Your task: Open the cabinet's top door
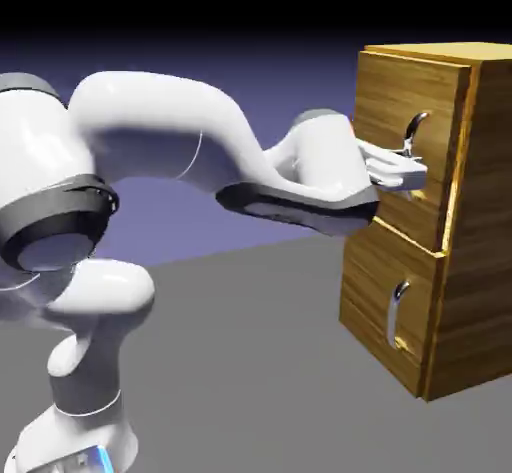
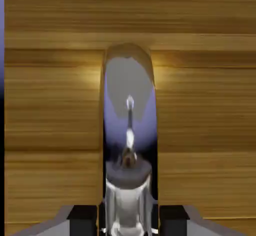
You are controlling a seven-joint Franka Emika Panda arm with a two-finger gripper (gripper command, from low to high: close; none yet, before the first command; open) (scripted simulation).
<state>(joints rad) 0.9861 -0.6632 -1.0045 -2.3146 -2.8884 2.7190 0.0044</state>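
The golden-brown wood-grain cabinet (image 1: 480, 221) stands at the exterior view's right. Its top door (image 1: 390, 111) is the upper front panel and carries a curved silver handle (image 1: 414, 128). My gripper (image 1: 414, 173) reaches in level from the left and sits at the middle of that handle. In the hand view the shiny handle (image 2: 129, 105) runs up the middle over the door's wood (image 2: 50, 105). My gripper (image 2: 128, 220) has its dark fingertips (image 2: 84, 215) pressed close on both sides of the handle, shut on it.
Below the top door is a second wooden panel (image 1: 370, 291) with its own small silver handle (image 1: 397, 306). The cabinet stands on the grey table (image 1: 260, 361). My white arm (image 1: 170, 141) spans the left and middle of the exterior view.
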